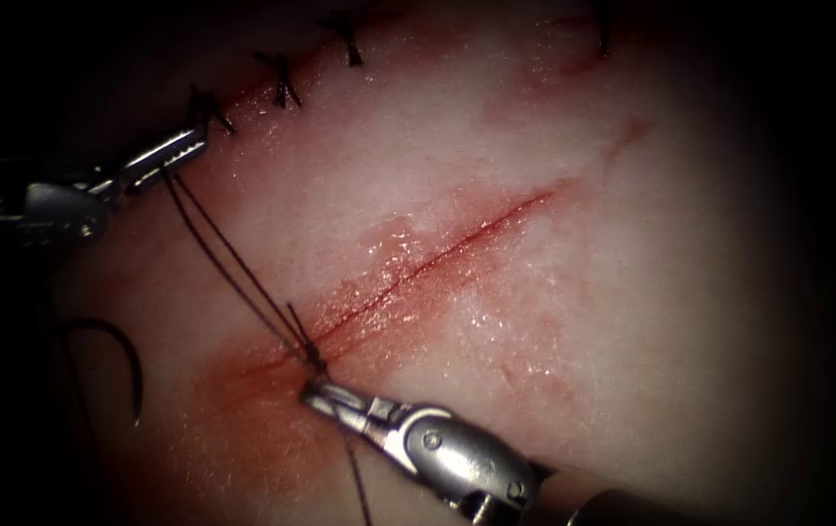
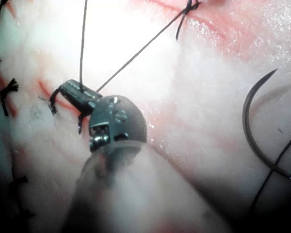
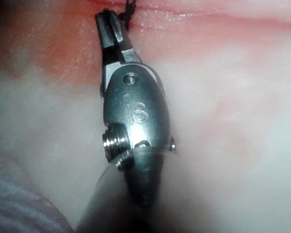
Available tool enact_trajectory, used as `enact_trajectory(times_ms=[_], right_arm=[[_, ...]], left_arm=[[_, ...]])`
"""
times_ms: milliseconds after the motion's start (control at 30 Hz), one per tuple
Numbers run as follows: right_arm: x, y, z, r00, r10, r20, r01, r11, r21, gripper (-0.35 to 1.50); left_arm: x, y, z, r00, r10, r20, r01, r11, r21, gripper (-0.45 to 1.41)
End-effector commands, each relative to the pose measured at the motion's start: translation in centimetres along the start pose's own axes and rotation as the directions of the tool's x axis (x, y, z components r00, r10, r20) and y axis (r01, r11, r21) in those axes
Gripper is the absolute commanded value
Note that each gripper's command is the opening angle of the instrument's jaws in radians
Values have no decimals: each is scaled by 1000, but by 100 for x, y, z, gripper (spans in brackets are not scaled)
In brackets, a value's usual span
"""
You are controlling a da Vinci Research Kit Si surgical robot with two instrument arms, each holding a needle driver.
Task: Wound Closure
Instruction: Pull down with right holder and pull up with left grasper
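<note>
At the lower left end of the cut [image 1: 437, 258], the right tool [image 1: 313, 390] lies with its jaws closed on the thread [image 1: 228, 255], right beside a small knot [image 1: 313, 358] sitting on the tissue [image 1: 574, 321]. From that knot two strands of thread run up and to the left to the left tool [image 1: 194, 141], whose jaws are closed on them near the older row of stitches [image 1: 282, 83]. One more strand trails down past the right tool. On the left side of the cut, well apart from both tools, the curved needle [image 1: 126, 356] lies free on the tissue; neither tool holds it and it is not in the tissue. Red fluid [image 1: 243, 390] stains the tissue around the knot and along the cut. The left wrist view shows the needle with thread crossing it near one end.
</note>
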Motion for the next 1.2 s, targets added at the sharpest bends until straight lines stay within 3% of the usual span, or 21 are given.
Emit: enact_trajectory(times_ms=[33,333,667,867,1033,1067,1100,1167,1200], right_arm=[[-7,-3,4,1000,0,-2,0,1000,3,-35],[-31,-12,-10,999,-32,-6,33,999,13,-35],[-64,-15,-30,997,-67,27,67,998,9,-35],[-67,-17,-34,997,-66,31,66,998,13,-35],[-54,-15,-25,998,-52,19,52,998,20,-35],[-50,-14,-23,999,-48,9,47,999,13,-18],[-44,-12,-20,999,-41,1,41,999,6,31],[-29,-9,-15,1000,-26,-4,26,1000,-1,94],[-24,-7,-14,1000,-22,2,22,1000,-5,106]], left_arm=[[-7,-5,10,1000,10,14,-10,1000,20,-45],[-32,-40,20,996,11,83,-18,997,81,-45],[-42,-47,15,995,35,94,-42,997,72,-45],[-44,-48,14,995,37,95,-43,997,70,-45],[-37,-43,14,998,21,56,-25,996,85,-45],[-32,-40,13,1000,7,24,-9,997,70,-45],[-28,-37,12,1000,-4,-2,4,998,56,-45],[-10,-26,8,992,-73,-98,71,997,-27,-45],[-4,-22,6,987,-100,-125,94,994,-54,-45]])
